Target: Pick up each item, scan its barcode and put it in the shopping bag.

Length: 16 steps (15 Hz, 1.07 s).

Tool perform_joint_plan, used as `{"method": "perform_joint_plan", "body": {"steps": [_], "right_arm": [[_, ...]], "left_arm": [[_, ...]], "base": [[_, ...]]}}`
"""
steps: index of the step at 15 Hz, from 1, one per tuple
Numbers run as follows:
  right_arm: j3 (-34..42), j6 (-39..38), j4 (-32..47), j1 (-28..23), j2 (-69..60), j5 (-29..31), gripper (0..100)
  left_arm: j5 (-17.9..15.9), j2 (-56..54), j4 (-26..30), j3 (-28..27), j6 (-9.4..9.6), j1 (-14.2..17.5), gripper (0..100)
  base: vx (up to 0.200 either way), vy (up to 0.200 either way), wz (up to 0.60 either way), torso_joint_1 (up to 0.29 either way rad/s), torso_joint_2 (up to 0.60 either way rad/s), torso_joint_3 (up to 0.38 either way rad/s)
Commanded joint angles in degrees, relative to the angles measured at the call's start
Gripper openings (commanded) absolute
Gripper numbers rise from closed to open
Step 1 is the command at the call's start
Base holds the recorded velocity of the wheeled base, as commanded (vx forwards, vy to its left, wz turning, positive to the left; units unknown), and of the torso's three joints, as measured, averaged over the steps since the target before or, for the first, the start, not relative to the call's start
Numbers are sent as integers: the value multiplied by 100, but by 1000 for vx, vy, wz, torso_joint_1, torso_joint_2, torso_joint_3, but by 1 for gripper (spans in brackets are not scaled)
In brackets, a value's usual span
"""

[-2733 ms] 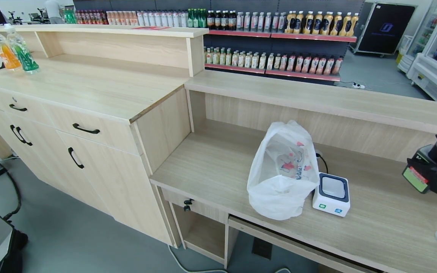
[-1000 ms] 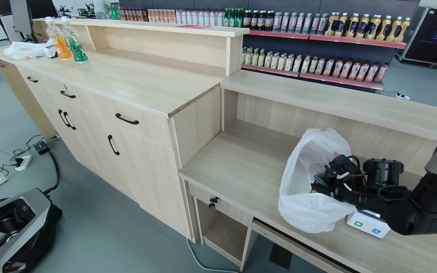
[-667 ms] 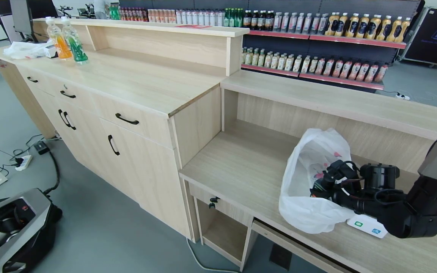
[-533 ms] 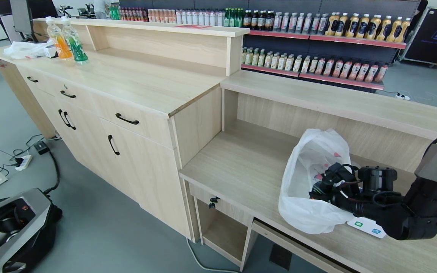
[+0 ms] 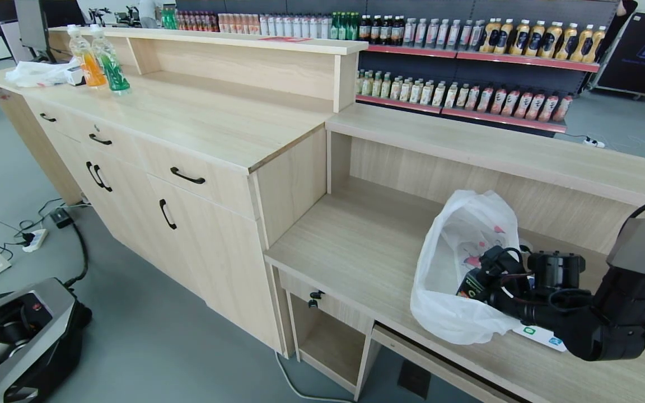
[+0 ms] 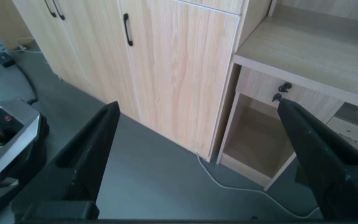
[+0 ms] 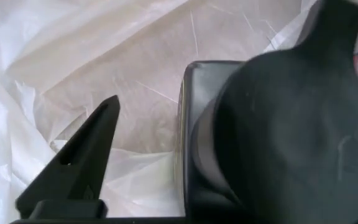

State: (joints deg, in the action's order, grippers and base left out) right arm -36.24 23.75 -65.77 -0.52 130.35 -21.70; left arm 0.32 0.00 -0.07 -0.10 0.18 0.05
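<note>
The white plastic shopping bag (image 5: pixel 456 252) stands open on the lower counter (image 5: pixel 356 246). My right gripper (image 5: pixel 482 275) is inside the bag's mouth, with a dark item (image 5: pixel 471 286) bearing a green label at its tip. In the right wrist view this dark item (image 7: pixel 278 137), squarish with a round top, lies between the fingers of the right gripper (image 7: pixel 225 62) over the bag's white film (image 7: pixel 104 56). One finger (image 7: pixel 73 162) stands clear of it with a gap, so the gripper is open. The white scanner (image 5: pixel 541 336) sits just beside the bag, under my arm. My left gripper (image 6: pixel 197 106) hangs open above the floor.
A taller counter (image 5: pixel 188 117) with drawers and doors stands to the left, with two bottles (image 5: pixel 98 59) at its far end. A raised ledge (image 5: pixel 496 151) runs behind the bag. Shelves of drinks (image 5: pixel 457 61) lie beyond. Cables (image 5: pixel 48 235) trail on the floor.
The head camera shifted after the earliest frame. My right arm carried the dark item from the right into the bag, then sank a little deeper during the last second.
</note>
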Motion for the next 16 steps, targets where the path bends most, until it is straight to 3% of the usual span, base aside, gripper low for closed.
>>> {"method": "perform_joint_plan", "body": {"steps": [1,6,9,13,16], "right_arm": [[-58,-19,-41,0,-282,-106,100],[-23,-37,29,-361,-1662,-256,100],[548,7,117,-800,-2629,-194,100],[1023,192,1980,-1732,-4607,-71,100],[1119,455,3070,-2549,-5424,280,100]], "left_arm": [[3,0,-1,1,-1,4,100],[3,0,-1,10,-1,4,100],[3,0,-1,10,-1,4,100],[3,0,-1,1,-1,4,100],[3,0,-1,1,-1,4,100]], "base": [[0,0,0,0,0,0],[0,0,0,0,0,0],[0,0,0,0,0,0],[0,0,0,0,0,0],[0,0,-600,1,-2,1]]}}
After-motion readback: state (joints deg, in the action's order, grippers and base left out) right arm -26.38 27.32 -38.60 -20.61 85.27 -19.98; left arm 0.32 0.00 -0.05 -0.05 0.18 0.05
